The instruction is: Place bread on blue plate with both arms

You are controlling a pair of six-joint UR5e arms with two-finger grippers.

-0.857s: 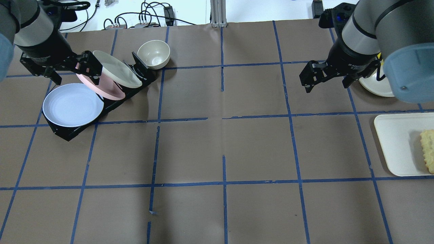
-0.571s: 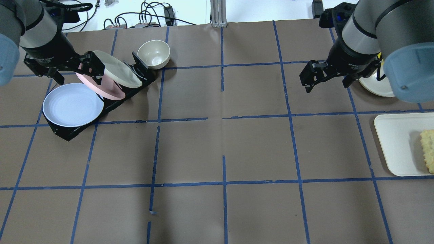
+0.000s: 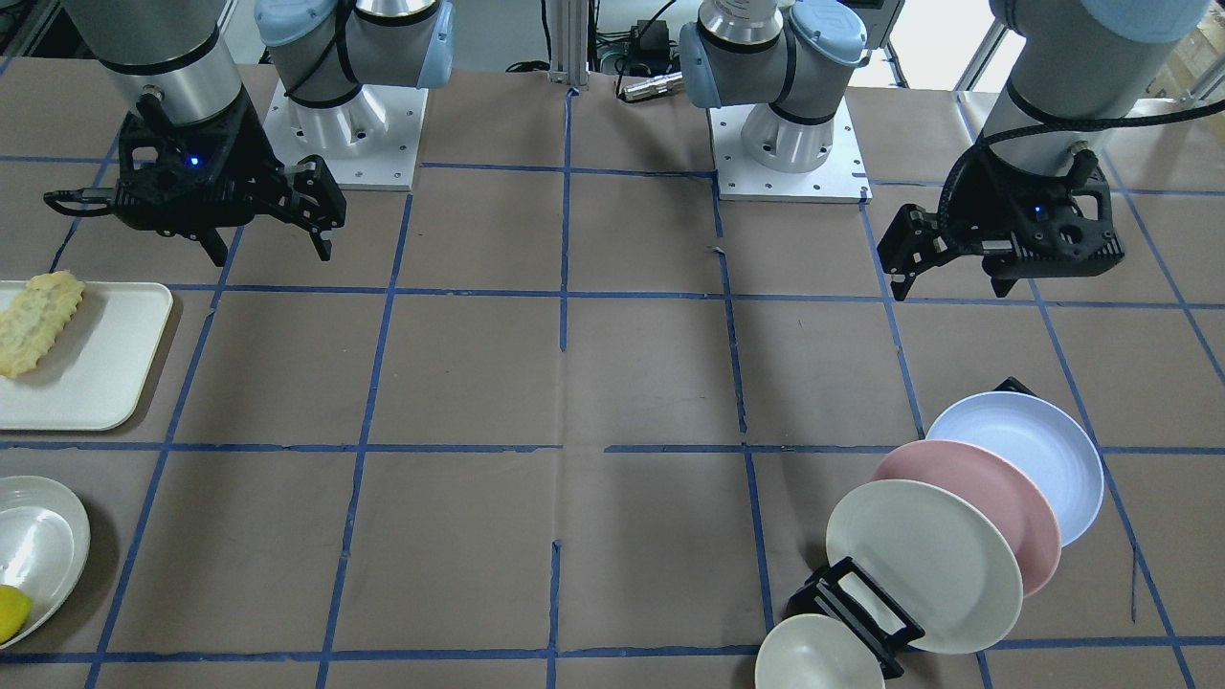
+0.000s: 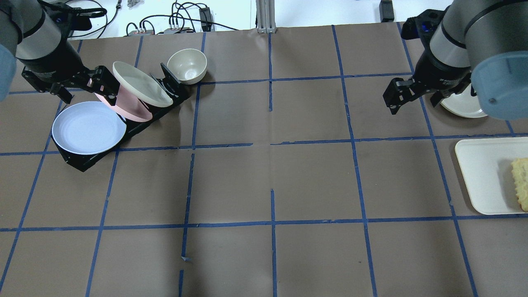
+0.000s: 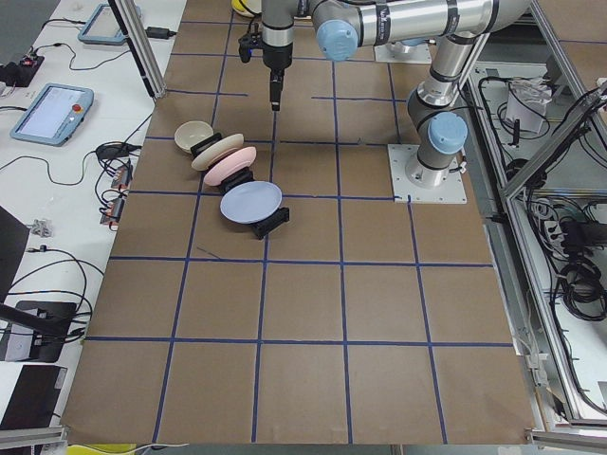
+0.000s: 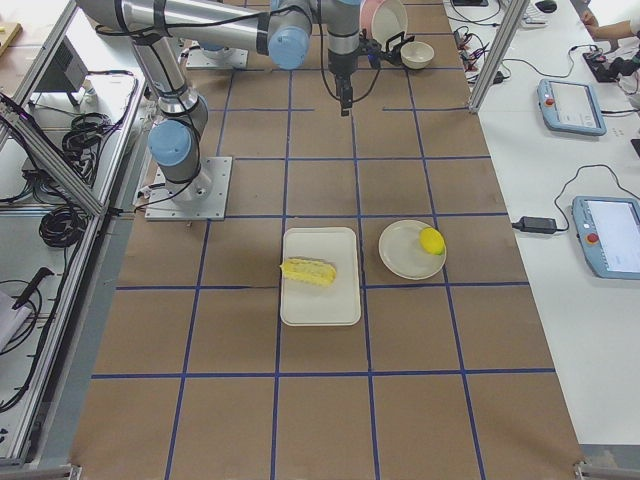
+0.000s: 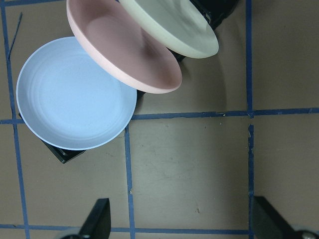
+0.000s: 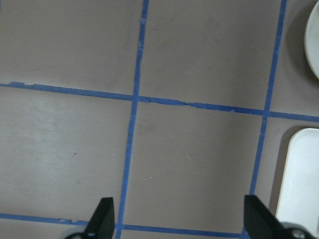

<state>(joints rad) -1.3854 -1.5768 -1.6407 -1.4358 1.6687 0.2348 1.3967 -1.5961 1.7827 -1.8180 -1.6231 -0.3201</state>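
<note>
Landmark: a black plate rack (image 4: 78, 161) stands on the brown, blue-taped table (image 4: 272, 165), and every place below is told from it.
Blue plate: the blue plate (image 4: 88, 128) leans in the rack's end slot nearest the robot, its face turned up and bare.
Rack's other load: a pink plate (image 4: 128, 109) overlaps the blue one from behind and a cream plate (image 4: 142, 84) follows it; a cream bowl (image 4: 187, 66) sits just past the rack's far end.
Bread: the bread (image 3: 36, 323) lies well apart from the rack, at the opposite end of the table, on the outer edge of a white tray (image 3: 96, 364).
Left gripper: the left gripper (image 3: 947, 277) hangs above the table near the rack's blue-plate end, on the robot's side; its fingers stand wide apart with nothing between them.
Right gripper: the right gripper (image 3: 271, 244) hovers far from the rack, toward the tray's end of the table, fingers likewise spread and holding nothing.
Beside the tray: a small cream plate (image 3: 38, 545) carries a yellow lemon-like thing (image 3: 10, 612), slightly nearer the rack than the tray is.
</note>
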